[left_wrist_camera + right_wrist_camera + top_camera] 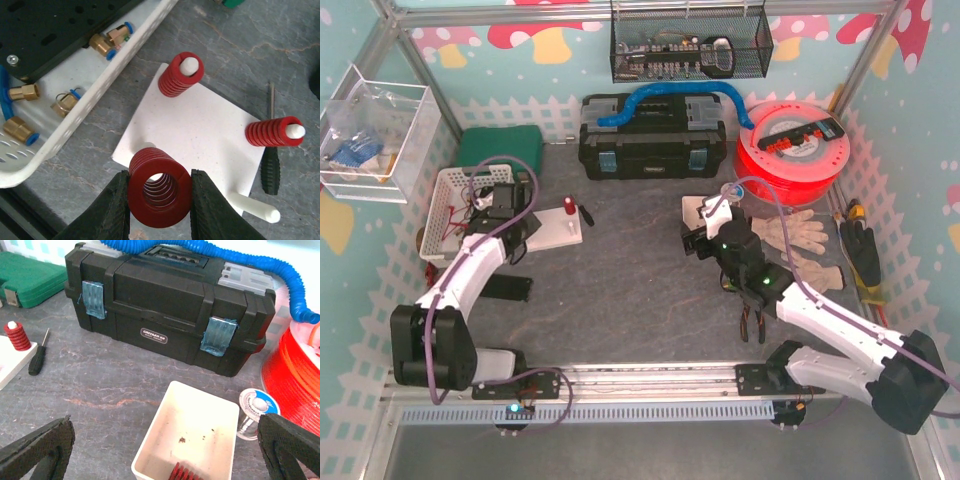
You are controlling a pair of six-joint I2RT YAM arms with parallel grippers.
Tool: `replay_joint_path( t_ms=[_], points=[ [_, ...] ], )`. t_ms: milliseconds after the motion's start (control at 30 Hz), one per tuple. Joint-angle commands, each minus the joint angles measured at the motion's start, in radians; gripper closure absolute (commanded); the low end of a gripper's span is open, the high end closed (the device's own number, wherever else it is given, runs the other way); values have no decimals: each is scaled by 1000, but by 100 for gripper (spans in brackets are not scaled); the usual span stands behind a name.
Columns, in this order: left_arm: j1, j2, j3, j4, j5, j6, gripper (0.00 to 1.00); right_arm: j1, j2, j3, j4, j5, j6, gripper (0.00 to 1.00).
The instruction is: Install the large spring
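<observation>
The left jaws are closed on the spring (159,162), one on each side of the coil, with its open bore facing the wrist camera. Just past its far rim a white peg tip (149,145) shows at the near corner of the plate (200,125) (whether the coil touches it I cannot tell). Two other pegs carry seated springs (180,75). A fourth peg (252,207) stands bare at the other near corner.

The step in hand, as I judge it, is threading the bore over a free peg. Line the bore up with the peg's axis first, then push straight along it. Keep the squeeze light so the turns do not buckle and the plate does not skate on the surface (240,40). Release only once the coil sits down on the plate.

The right jaws gape wide, holding nothing, above a bin (200,410) well apart from the plate.
</observation>
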Motion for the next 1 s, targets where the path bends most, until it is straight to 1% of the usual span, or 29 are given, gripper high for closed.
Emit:
replay_joint_path(
  t_ms=[0,133,200,467,633,667,733,900,967],
  points=[
    [17,10,-5,28,-24,-27,100,-1,-30,-15,-1,34,24,1],
    [20,38,5,46,-31,-26,100,-1,-33,-20,-2,34,25,1],
    [22,54,18,57,-13,-21,100,-1,-32,-21,-2,32,24,1],
    [23,87,59,45,-18,5,100,-3,-28,-25,-2,35,24,1],
    [24,116,42,65,-7,0,100,-3,-30,-32,-2,38,29,1],
    [24,121,39,68,-4,-1,98,-3,-30,-31,-2,37,28,1],
    [24,137,30,80,2,1,89,-4,-28,-25,-7,32,27,1],
    [25,186,34,101,35,7,76,-4,3,10,-19,10,13,1],
    [24,196,42,101,43,13,66,-4,23,27,-16,12,4,1]
  ],
)
